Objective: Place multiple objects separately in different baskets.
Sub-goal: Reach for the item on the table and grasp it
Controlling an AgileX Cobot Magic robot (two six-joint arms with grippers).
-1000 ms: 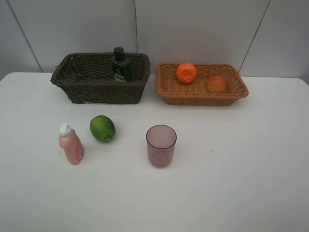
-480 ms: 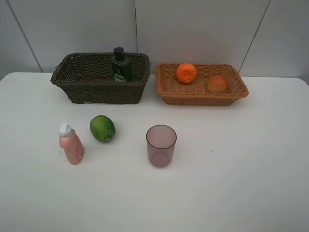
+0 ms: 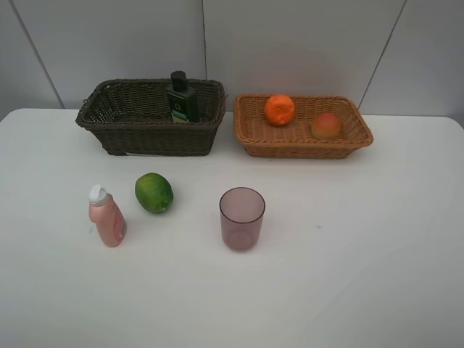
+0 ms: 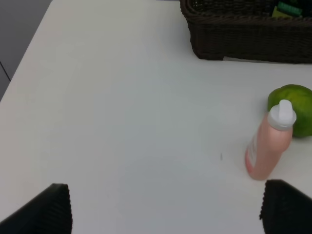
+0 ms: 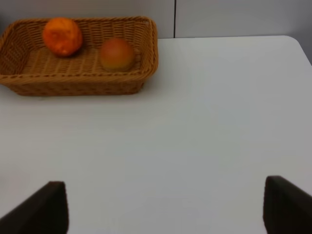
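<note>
Between picks; both sets of jaws wide, empty. Pink bottle [image 3: 107, 221], green fruit [image 3: 154, 192], purple cup [image 3: 241, 217] unsorted on surface [image 3: 362, 254]; left arm likely takes bottle next

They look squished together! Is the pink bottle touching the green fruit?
Apart. The exterior high view shows bare table between the pink bottle and the green fruit.

dark brown basket [image 3: 145, 138], tan basket [image 3: 304, 145], green fruit [image 3: 154, 192], pink bottle [image 3: 107, 217], purple cup [image 3: 242, 217]
</note>
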